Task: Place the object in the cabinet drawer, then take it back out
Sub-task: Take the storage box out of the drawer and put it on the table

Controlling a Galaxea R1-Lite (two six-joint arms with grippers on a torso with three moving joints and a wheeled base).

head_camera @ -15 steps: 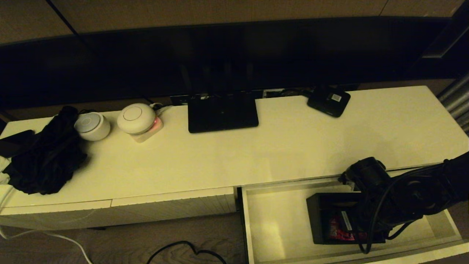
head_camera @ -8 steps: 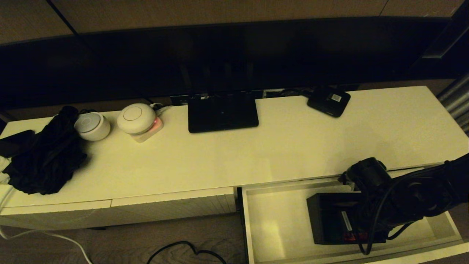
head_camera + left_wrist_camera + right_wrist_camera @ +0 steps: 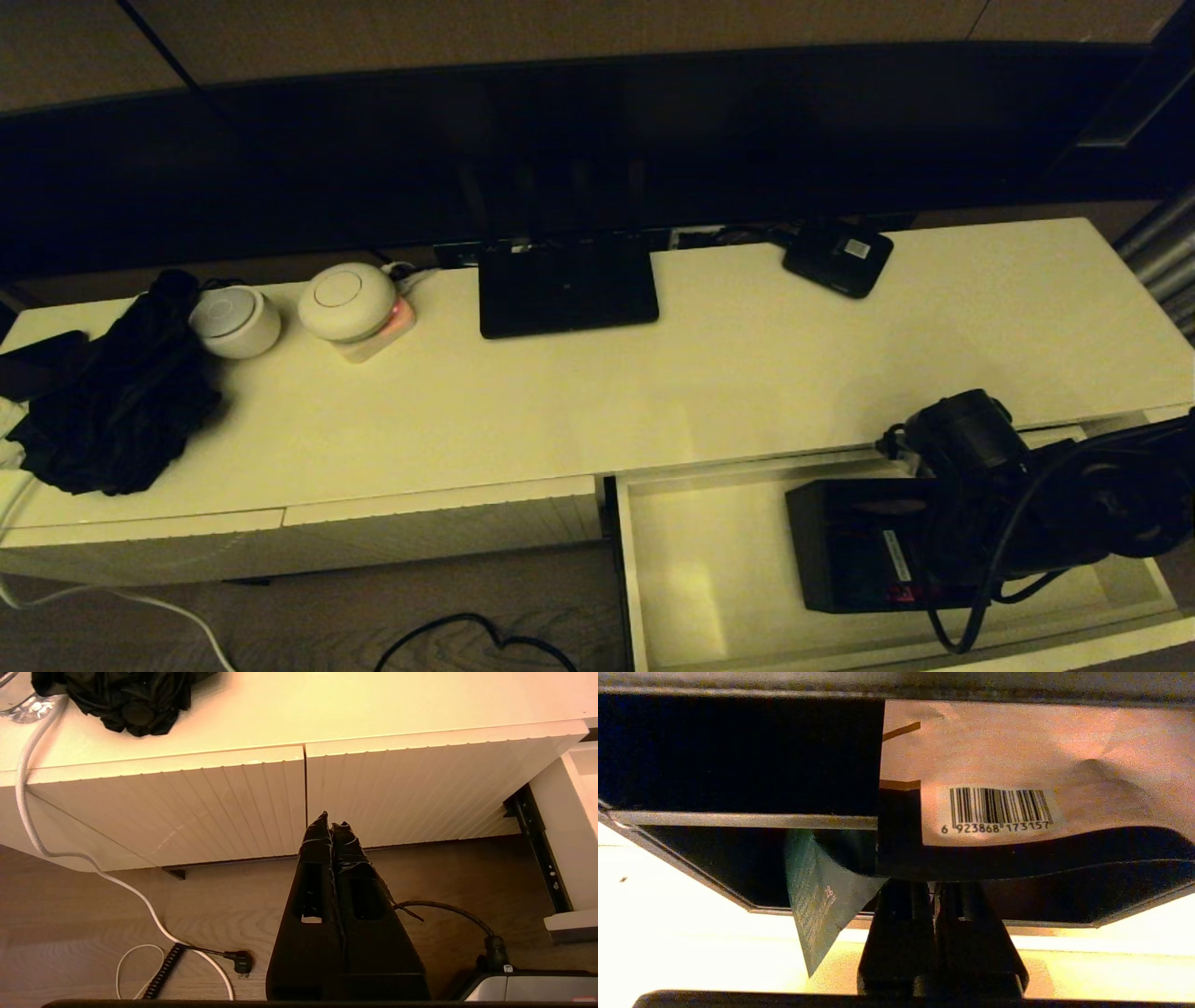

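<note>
Organiser box (image 3: 854,551) sits inside the open cabinet drawer (image 3: 709,569), toward the drawer's right half, with red and white packets showing between its dividers. Judged from this placement, the put-in stage is complete and the take-out stage is in progress; the box is not yet clear of the drawer walls. The right tool (image 3: 934,891) is closed on the box wall nearest it, fingers pinched narrow across the rim. The right arm reaches in from the drawer's right end, with the wrist low over the box. The left tool (image 3: 331,828) hangs parked below the closed ribbed fronts left of the drawer, fingers pressed together and holding nothing.
</note>
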